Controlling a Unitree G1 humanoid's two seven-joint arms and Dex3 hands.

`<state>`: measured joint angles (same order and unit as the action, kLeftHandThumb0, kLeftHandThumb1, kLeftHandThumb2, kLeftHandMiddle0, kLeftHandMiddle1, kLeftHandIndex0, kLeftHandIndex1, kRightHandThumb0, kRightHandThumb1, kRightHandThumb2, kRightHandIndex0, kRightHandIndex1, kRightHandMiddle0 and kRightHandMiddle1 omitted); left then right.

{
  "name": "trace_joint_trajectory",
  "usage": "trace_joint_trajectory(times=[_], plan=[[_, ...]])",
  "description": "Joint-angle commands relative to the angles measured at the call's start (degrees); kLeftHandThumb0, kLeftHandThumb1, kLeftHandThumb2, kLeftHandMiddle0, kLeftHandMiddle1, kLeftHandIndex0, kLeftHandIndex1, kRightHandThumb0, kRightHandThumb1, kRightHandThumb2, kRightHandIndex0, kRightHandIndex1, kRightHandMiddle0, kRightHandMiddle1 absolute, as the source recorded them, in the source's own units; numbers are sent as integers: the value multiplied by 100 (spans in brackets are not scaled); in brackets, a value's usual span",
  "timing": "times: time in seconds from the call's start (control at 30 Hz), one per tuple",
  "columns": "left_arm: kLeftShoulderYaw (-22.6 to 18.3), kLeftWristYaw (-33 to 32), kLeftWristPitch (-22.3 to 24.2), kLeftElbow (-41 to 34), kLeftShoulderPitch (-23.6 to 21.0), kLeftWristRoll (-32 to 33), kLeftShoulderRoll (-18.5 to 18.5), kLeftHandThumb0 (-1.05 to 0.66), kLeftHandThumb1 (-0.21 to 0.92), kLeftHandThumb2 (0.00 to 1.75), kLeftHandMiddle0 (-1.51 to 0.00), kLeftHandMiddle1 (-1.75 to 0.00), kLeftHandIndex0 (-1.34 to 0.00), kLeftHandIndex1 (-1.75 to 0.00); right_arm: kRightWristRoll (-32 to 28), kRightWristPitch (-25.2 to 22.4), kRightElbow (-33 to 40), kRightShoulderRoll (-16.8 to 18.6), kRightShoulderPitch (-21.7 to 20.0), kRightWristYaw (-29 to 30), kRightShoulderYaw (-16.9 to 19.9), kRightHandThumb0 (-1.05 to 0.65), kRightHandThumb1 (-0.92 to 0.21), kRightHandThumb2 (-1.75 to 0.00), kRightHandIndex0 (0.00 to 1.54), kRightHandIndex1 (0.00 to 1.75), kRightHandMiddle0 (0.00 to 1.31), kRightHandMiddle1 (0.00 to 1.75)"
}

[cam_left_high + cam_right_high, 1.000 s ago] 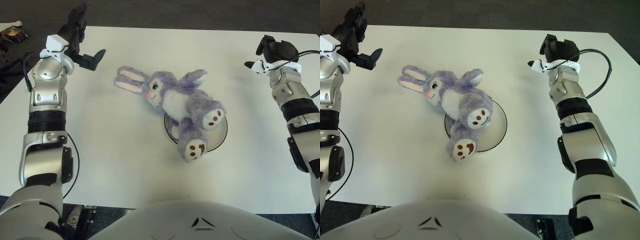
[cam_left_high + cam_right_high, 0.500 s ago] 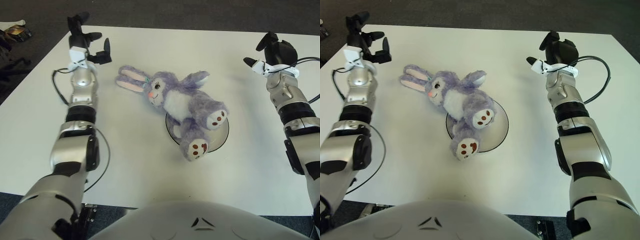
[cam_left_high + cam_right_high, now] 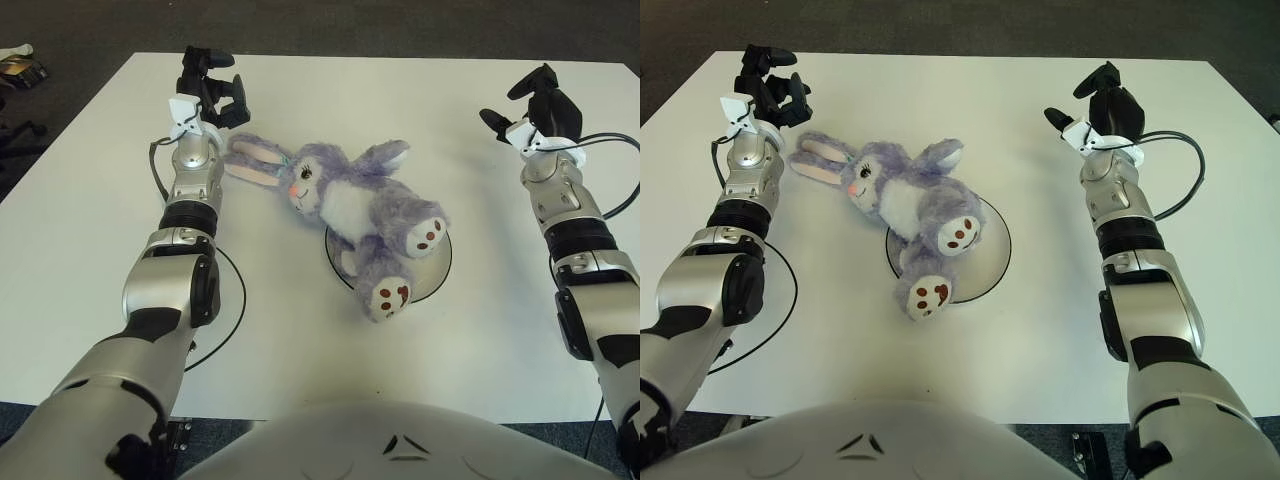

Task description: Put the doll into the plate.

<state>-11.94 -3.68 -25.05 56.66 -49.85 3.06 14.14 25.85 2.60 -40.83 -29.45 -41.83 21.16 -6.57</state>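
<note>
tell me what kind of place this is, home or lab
Probably a lab or test room, not a home: a bare white table on dark carpet holds only a purple plush bunny lying partly on a plate, with the left robot hand and right robot hand raised on either side.

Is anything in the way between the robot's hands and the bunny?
Nothing visible is. The left hand shows just beyond the doll's ears, the right hand far off to its right, with only bare table between. The doll already lies partly over the plate.
</note>
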Motion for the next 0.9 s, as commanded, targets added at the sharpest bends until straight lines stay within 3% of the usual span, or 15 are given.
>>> trace_joint_trajectory(times=[0.0,0.23,0.4,0.6,0.87], plan=[[55,17,30,-61,-25,-63,45,-1,42,121,-43,-175,-41,-175,-67,36,237,62,97,-95,59,-1,-89,-49,29,159,18,164],[178,23,-52,-205,102,-165,24,-1,39,124,-45,-175,-43,-175,-63,-77,499,111,169,-276,90,-1,-88,-51,26,161,23,162],[251,49,-18,-337,204,-252,36,-1,38,126,-46,-175,-44,-175,-57,-189,697,159,216,-395,112,-1,-91,-45,37,150,10,170],[332,102,24,-410,269,-325,80,-1,37,127,-46,-175,-45,-175,20,-282,1086,217,375,-473,81,-1,-92,-44,39,144,10,174],[404,238,85,-526,352,-387,95,-1,36,128,-47,-175,-45,-175,282,-891,3008,359,1110,-869,3,-1,-92,-44,40,147,8,171]])
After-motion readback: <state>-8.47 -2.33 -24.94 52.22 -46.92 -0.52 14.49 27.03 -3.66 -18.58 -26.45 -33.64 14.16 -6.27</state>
